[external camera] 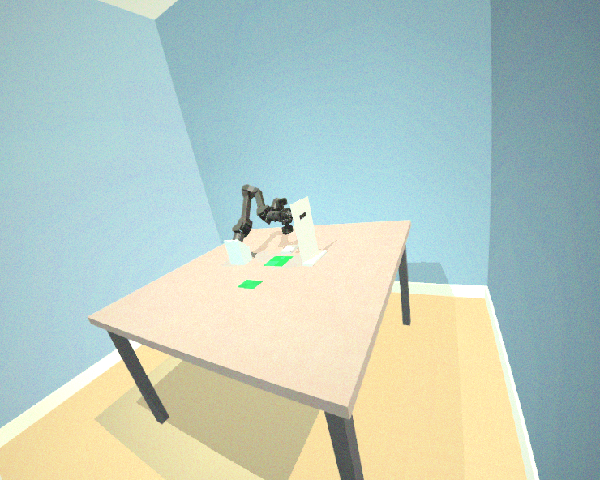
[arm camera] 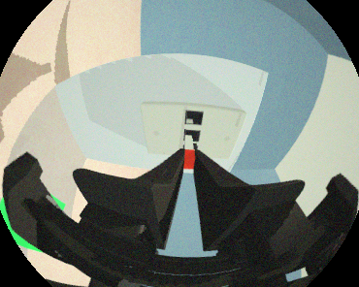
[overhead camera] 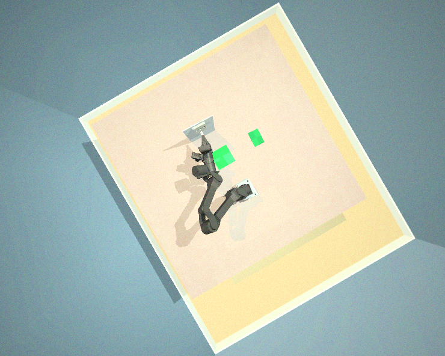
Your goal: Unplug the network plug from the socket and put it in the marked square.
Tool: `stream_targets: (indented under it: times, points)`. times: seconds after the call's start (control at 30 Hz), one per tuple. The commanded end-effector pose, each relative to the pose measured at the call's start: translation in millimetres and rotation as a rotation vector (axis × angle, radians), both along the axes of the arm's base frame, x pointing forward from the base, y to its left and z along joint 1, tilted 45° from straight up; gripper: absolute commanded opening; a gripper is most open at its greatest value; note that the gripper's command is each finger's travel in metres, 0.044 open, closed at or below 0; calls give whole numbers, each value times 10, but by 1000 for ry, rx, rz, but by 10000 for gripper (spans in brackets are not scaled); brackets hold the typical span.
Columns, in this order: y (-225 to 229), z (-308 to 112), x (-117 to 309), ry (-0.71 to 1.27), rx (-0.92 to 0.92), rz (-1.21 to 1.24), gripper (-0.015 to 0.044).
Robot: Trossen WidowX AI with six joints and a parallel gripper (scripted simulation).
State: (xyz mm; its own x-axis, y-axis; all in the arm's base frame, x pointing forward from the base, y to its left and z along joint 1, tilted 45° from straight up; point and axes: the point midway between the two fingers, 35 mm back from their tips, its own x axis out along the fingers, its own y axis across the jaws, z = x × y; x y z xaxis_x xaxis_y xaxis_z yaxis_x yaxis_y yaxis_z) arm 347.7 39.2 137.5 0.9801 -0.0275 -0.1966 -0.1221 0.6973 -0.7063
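Observation:
My gripper (overhead camera: 204, 137) (arm camera: 188, 153) is shut on the network plug (overhead camera: 201, 133) (arm camera: 189, 158), in front of the upright panel (overhead camera: 210, 123) (external camera: 306, 237) (arm camera: 110, 111). The plug's red part is between the fingertips. Its white front part points at the sockets and overlaps them in the wrist view; I cannot tell whether its tip is clear of the socket. The thin tab is too small to make out. Two green marked areas lie on the table: a larger one (overhead camera: 224, 157) (external camera: 278, 260) beside the arm and a smaller one (overhead camera: 255, 137) (external camera: 250, 284) farther off.
The socket faceplate (arm camera: 165, 128) is on the panel's front. The arm's white base (overhead camera: 252, 187) (external camera: 236, 251) stands beyond the larger green area from the panel. A small white flat thing (external camera: 289, 249) lies below the arm. The panel's foot (external camera: 317, 257) rests on the table.

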Motion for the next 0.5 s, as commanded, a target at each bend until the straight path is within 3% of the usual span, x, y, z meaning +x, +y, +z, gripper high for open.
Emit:
stream_targets:
  times: [0.0, 0.47]
  points:
    - [-10, -2, -43, 0, -1, -3, 0]
    - [-14, 4, -100, 1, -1, -3, 0]
